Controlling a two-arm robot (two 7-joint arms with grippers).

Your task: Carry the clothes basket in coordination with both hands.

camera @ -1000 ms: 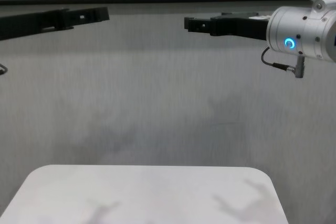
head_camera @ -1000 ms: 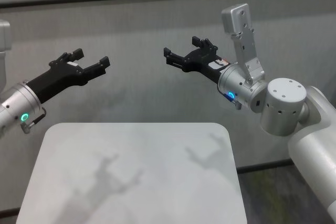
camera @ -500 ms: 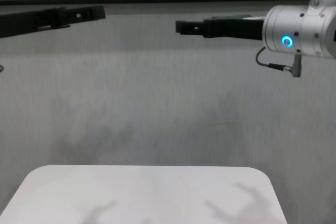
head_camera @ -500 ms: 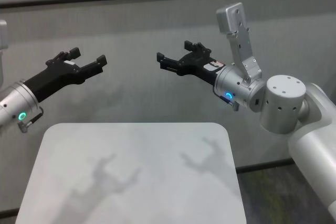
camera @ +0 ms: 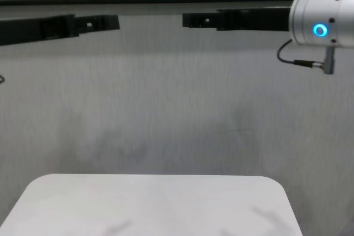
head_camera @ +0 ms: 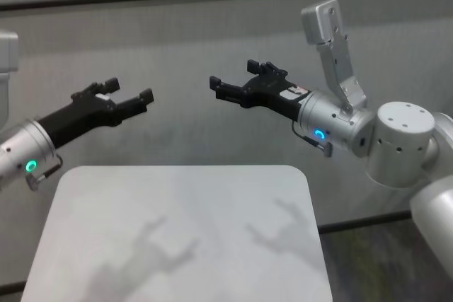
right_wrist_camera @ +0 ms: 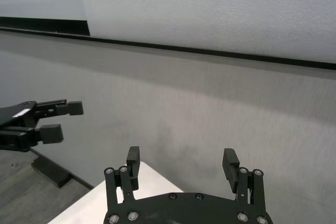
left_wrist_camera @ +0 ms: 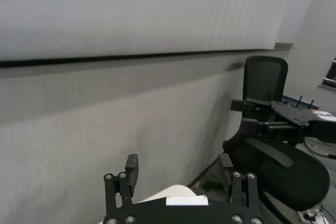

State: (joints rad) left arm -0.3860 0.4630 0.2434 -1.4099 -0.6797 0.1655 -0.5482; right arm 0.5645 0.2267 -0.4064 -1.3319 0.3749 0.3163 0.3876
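Two arms reach forward above a white table (head_camera: 177, 210), high off its top. The left gripper (head_camera: 129, 92) has its fingers spread, holding nothing. The right gripper (head_camera: 241, 81), also spread and holding nothing, points toward it, well apart. Both arms cast shadows on the table, with a grey wall (head_camera: 184, 40) behind.

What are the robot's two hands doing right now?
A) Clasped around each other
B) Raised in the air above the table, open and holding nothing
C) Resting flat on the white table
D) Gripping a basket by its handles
B: the left hand and right hand are both up above the white table with fingers spread, nothing between them, and a gap separates the two hands.
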